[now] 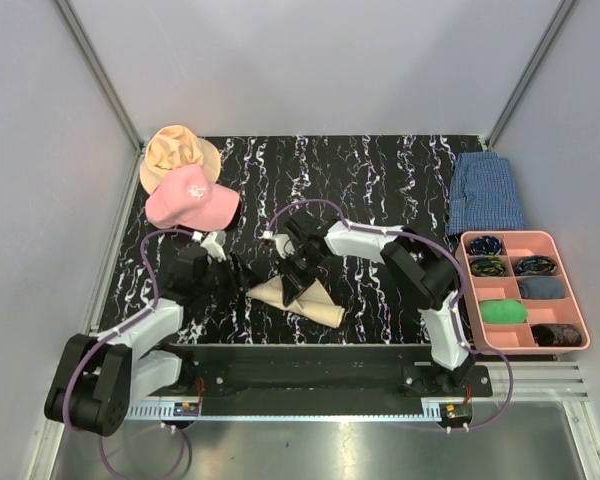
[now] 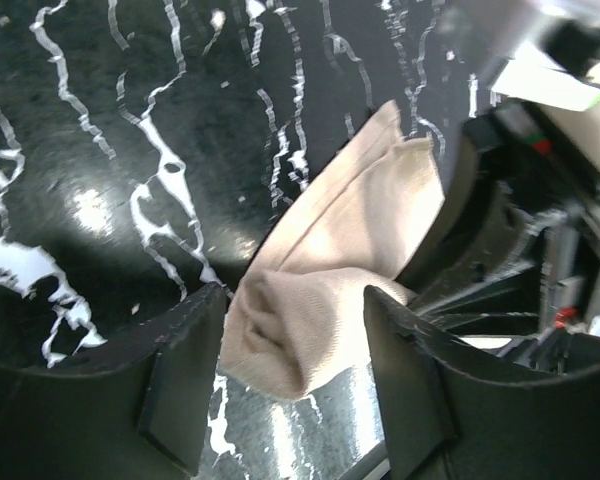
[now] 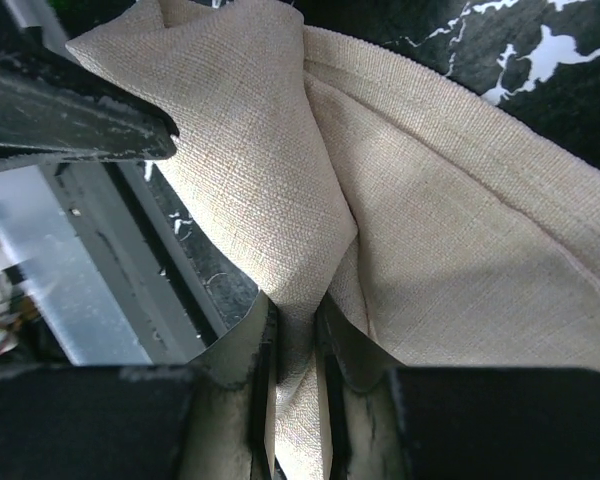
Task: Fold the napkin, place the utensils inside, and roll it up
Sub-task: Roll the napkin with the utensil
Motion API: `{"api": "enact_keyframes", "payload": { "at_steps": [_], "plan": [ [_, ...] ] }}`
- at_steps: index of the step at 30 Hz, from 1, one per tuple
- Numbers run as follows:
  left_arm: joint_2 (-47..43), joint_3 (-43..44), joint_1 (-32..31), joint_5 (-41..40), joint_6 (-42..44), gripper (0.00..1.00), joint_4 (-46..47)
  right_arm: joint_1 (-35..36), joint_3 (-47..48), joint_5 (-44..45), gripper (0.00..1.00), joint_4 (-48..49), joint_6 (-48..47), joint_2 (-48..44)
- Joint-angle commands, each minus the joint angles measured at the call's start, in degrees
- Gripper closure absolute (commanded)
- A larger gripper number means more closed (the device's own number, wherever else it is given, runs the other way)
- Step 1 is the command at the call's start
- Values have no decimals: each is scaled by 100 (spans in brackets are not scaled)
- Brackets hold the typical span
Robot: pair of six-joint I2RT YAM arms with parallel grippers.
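Observation:
The beige napkin (image 1: pixel 302 297) lies bunched in a rough triangle near the front middle of the black marbled mat. My right gripper (image 1: pixel 296 278) is shut on a raised fold of the napkin (image 3: pixel 298 300) and pinches it between both fingers. My left gripper (image 1: pixel 247 274) is open at the napkin's left end. In the left wrist view the napkin's rounded end (image 2: pixel 300 330) sits between the spread fingers (image 2: pixel 180 385); I cannot tell whether they touch it. The utensils are not visible in any view.
A pink cap (image 1: pixel 192 197) rests on a tan floppy hat (image 1: pixel 175 150) at the back left. A blue checked cloth (image 1: pixel 487 193) lies at the back right. A pink compartment tray (image 1: pixel 507 235) with small items stands at the right.

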Motion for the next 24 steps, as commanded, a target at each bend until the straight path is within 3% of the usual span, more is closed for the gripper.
{"api": "enact_keyframes", "payload": {
  "at_steps": [1,9,13,14,16,24],
  "plan": [
    [209,25,-37,374,-24,43,616,-53,41,-304,90,-288,-18,466],
    [543,69,-64,506,-6,53,625,-176,173,-472,89,-288,-18,774],
    [658,78,-72,454,2,76,581,-238,182,-489,87,-271,0,809],
    [658,95,-72,410,11,89,451,-255,191,-489,85,-271,-9,801],
    [684,166,-72,218,29,100,161,-290,182,-489,79,-271,0,704],
    [842,350,-72,-258,20,100,-376,-370,121,-393,49,-271,96,-69]
  ]
}}
